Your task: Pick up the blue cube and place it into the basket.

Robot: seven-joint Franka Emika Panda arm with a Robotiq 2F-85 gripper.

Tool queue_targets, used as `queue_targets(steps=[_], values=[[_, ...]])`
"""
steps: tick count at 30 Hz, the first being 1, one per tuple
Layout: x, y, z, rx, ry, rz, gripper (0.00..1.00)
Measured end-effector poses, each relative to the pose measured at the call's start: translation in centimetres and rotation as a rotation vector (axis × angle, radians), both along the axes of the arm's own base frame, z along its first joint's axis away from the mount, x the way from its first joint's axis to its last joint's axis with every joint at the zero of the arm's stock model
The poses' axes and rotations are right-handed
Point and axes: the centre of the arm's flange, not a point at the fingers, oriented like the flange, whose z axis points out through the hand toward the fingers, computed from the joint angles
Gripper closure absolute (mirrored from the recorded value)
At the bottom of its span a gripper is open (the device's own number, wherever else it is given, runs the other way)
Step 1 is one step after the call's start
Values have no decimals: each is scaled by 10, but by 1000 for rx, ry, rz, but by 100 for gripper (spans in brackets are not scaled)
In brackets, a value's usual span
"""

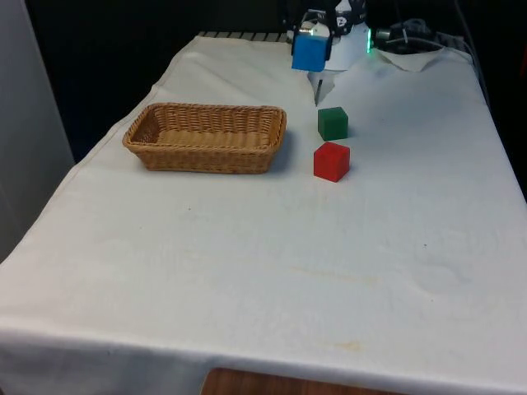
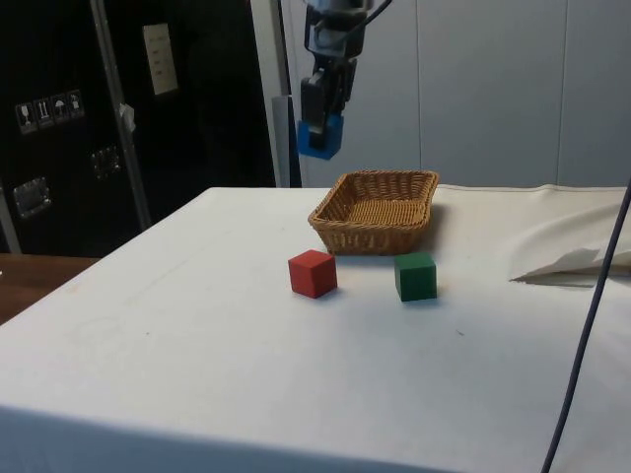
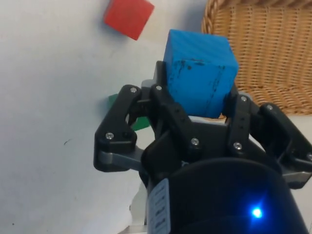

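1. The black two-finger gripper point(image 2: 322, 133) hangs high above the white-clothed table point(image 1: 272, 247), its fingers closed against two opposite faces of the solid blue cube point(image 2: 321, 138).
2. That blue cube point(image 3: 200, 73) is clear of the cloth, gripped between the black fingers point(image 3: 163, 105); in the front view it point(image 1: 310, 52) sits at about 1 o'clock from the basket.
3. The rectangular woven wicker basket point(image 1: 206, 137) stands upright on the cloth, nothing inside it.
4. A small green cube point(image 1: 333, 123) lies at 3 o'clock from the basket in the front view, just beside its end.
5. A small red cube point(image 1: 331, 160) rests near the green one, at its 6 o'clock, the two not touching.
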Motion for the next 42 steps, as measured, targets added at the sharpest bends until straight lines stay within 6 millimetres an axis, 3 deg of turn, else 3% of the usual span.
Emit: queue_targets(steps=[23,42], values=[[-6,-83,-3,1,23,-27,100],[-11,-132,-6,27,41,-42,100]])
